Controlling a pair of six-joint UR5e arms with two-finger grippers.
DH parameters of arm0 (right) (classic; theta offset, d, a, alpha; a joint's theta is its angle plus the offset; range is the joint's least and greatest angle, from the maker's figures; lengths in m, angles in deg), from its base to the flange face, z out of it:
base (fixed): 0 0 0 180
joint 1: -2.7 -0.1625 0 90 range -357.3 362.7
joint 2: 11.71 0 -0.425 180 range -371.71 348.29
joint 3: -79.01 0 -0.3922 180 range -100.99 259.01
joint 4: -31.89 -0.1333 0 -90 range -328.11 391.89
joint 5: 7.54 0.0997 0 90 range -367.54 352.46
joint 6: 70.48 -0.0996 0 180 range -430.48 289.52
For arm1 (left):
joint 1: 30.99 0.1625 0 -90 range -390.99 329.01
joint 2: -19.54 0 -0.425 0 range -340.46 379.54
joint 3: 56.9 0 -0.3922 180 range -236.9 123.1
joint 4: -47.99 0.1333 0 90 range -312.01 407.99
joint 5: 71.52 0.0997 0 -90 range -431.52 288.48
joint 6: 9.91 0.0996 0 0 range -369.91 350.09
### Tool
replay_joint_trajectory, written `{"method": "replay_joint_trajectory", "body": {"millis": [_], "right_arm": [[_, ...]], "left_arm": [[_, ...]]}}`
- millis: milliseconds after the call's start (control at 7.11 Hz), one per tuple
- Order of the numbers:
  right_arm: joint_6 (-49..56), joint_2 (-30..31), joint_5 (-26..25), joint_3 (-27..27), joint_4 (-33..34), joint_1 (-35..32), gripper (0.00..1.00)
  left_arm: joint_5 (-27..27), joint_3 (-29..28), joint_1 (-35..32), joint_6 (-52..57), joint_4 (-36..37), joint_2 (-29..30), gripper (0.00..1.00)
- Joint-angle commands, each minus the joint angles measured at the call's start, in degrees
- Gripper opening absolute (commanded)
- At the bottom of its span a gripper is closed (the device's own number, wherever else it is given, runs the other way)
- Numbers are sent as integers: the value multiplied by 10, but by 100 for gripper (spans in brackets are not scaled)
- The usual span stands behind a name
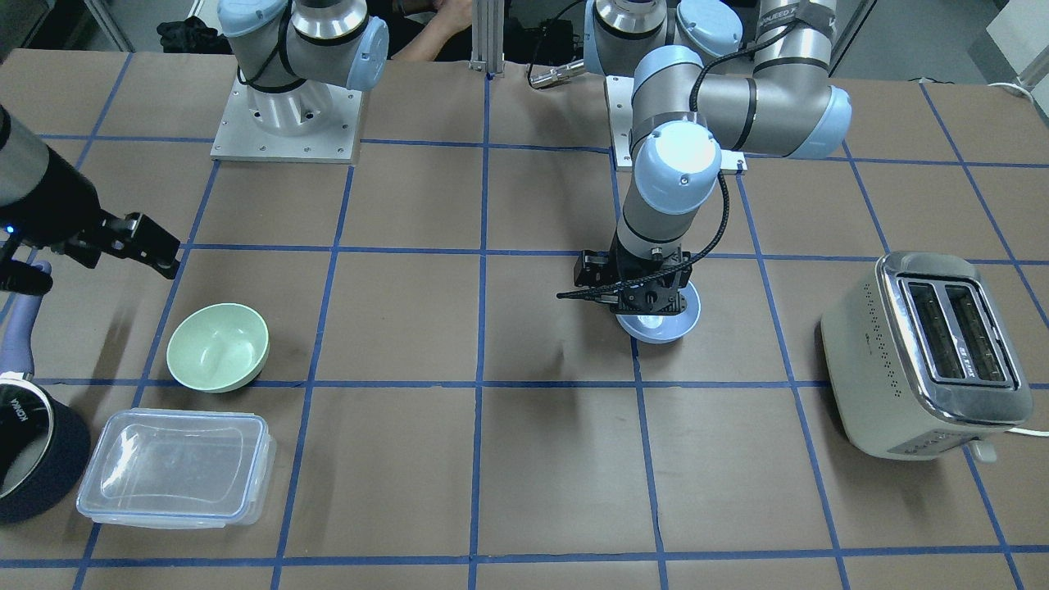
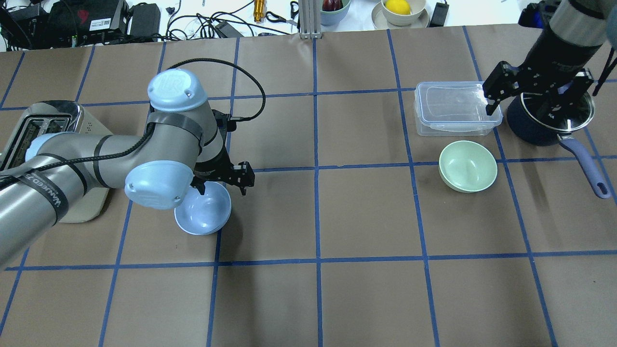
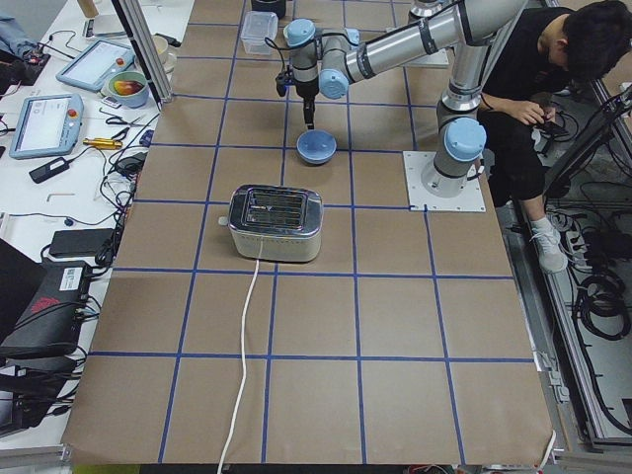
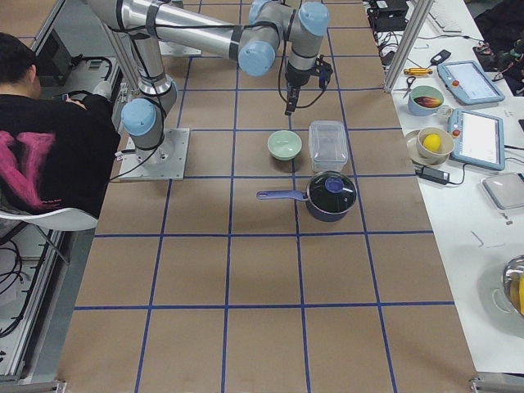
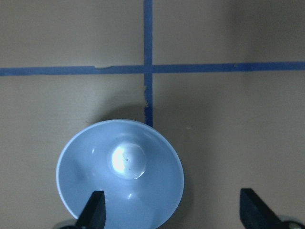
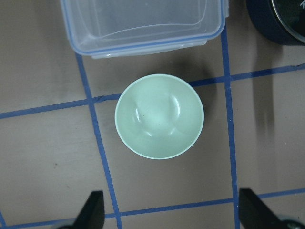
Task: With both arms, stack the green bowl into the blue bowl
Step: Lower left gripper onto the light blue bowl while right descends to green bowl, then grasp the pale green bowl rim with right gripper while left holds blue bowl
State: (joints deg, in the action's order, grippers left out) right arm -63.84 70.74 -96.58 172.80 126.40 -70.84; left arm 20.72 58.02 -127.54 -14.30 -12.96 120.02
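Under the left tool [image 5: 174, 212], whose fingers are spread wide astride one edge, the blue bowl [image 5: 119, 171] sits on the surface [image 5: 228, 143], not yet gripped. The right tool [image 6: 172, 212], also spread and holding nothing, hangs above and just short of the green bowl [image 6: 159, 117]. The bowls lie well apart, so I judge the pick-up and the stacking both remain to be done

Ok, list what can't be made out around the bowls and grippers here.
- Blue bowl: front-facing view, the left gripper and wrist cover much of it.
- Left wrist view: frame edge cuts the fingers; contact with the bowl unclear.
- Saucepan: front-facing view, left edge cuts it off; overhead, the right gripper covers part of its lid.
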Motion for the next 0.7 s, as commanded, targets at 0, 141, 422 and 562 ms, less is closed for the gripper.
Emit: {"method": "replay_joint_trajectory", "body": {"millis": [0,141,422,562], "right_arm": [[-2,-44,-3,78,126,27,100],[-5,-61,1,100,132,34,100],[-5,-99,-3,106,155,43,100],[-5,-128,-3,105,162,43,100]], "left_arm": [[7,44,-8,3,78,33,92],[47,52,-10,-3,79,42,82],[47,51,-17,-23,80,38,0],[47,44,-17,-29,87,38,0]]}}
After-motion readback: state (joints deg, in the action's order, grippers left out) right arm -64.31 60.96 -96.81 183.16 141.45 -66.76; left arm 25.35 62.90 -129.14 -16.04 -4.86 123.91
